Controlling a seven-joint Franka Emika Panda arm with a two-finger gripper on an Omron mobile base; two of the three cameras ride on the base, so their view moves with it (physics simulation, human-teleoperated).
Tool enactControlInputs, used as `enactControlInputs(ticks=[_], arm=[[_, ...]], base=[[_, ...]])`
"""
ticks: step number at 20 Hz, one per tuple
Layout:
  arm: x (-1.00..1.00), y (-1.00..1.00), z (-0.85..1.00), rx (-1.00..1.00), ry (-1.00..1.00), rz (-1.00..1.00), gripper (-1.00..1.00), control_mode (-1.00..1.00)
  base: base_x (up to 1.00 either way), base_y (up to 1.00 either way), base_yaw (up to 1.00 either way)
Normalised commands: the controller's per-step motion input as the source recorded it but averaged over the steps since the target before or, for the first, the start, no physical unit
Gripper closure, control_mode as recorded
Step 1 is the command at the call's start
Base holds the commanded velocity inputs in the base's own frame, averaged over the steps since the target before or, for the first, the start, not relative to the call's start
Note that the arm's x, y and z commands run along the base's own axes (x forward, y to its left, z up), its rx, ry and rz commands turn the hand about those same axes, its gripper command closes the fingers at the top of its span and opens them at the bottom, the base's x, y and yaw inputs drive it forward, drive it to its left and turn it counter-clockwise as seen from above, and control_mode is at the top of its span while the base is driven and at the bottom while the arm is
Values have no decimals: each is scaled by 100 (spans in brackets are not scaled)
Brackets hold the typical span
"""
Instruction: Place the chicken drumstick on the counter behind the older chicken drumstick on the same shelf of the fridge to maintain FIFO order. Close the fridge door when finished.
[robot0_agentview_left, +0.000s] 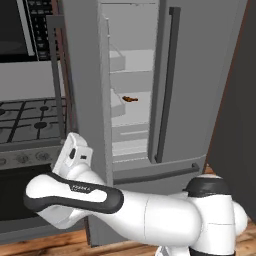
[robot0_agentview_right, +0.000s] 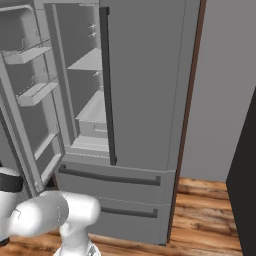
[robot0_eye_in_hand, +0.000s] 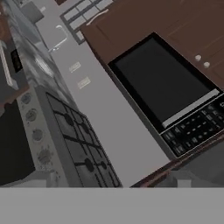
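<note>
1. The tall grey steel two-door fridge (robot0_agentview_left: 200, 90) stands with its left door (robot0_agentview_right: 30, 95) swung open and its right door, with a dark vertical bar handle (robot0_agentview_left: 167, 85), shut.
2. A small slim dark reddish-brown chicken drumstick (robot0_agentview_left: 130, 99) lies on a flat pale grey-white shelf (robot0_agentview_left: 135, 106) inside the fridge, at mid height of the open compartment, toward the shelf's left side.
3. Below the fridge's doors sit two grey drawers with dark bar handles (robot0_agentview_right: 112, 177).
4. Left of the fridge stands a gas stove with black grates (robot0_agentview_left: 30, 117); a dark-fronted microwave (robot0_agentview_left: 20, 27) hangs above it.
5. The white robot arm (robot0_agentview_left: 100, 200) bends low in front of the fridge, its hand near the stove.
6. In the hand view the stove, a pale backsplash wall and the microwave appear tilted.
7. Gripper: fingertips not discernible in the pictures; its jaws stand spread wide, and whether anything lies between them cannot be told.
</note>
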Motion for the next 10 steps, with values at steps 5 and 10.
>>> enactControlInputs(ticks=[5, 10], arm=[[0, -57, 0, 0, 0, -41, -100, -100], [0, -62, 4, 0, 0, -41, -100, -100]], base=[[0, 0, 0], [0, 0, 0]])
